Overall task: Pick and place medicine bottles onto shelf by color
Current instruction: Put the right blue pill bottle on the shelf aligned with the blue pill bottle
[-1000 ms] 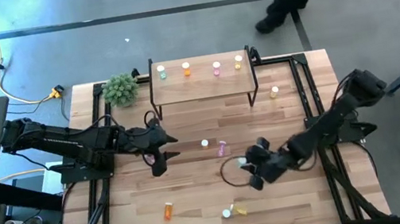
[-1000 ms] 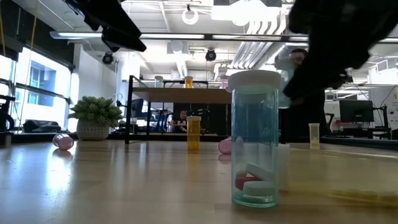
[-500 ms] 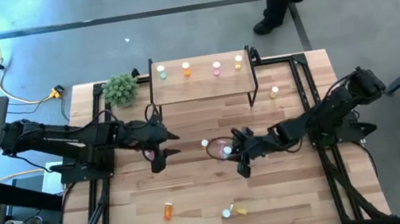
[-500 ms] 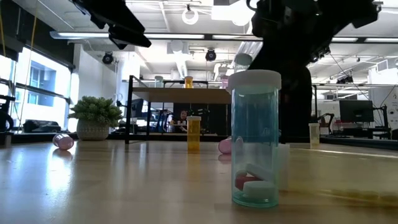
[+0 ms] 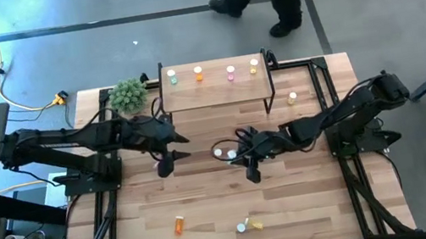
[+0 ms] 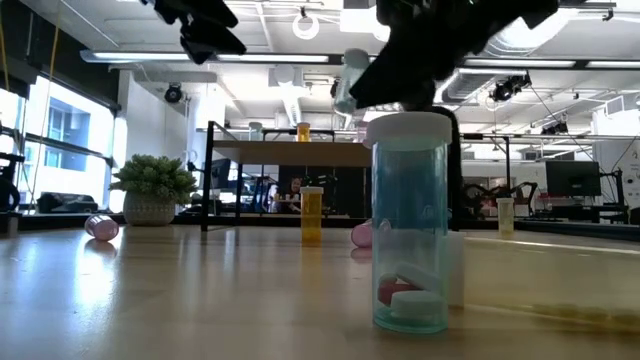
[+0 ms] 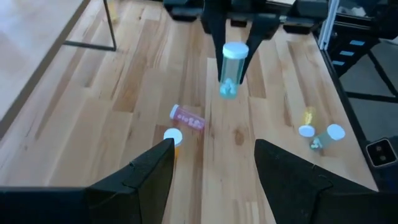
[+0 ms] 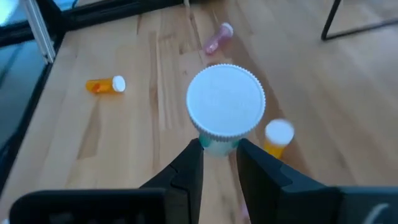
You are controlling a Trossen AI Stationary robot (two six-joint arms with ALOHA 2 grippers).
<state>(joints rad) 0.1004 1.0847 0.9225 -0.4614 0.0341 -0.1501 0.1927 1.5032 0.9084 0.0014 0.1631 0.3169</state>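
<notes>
We are carrying a green bottle [image 8: 225, 109] upright, clenched between the jaws of the right gripper [image 8: 217, 152], its white cap clear of them, so it can be stood on the shelf [image 5: 215, 87] beside the green one [image 5: 173, 78] already there. The left gripper [image 7: 211, 163], jaws released and empty, is hovering opposite, above a pink bottle [image 7: 188, 116] lying on the surface [image 5: 208, 197].

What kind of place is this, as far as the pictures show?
Probably a robotics lab or open workshop. Two arms are mounted at a wooden table on a bare concrete floor; the low view shows exposed ceiling ducts, with monitors behind.
</notes>
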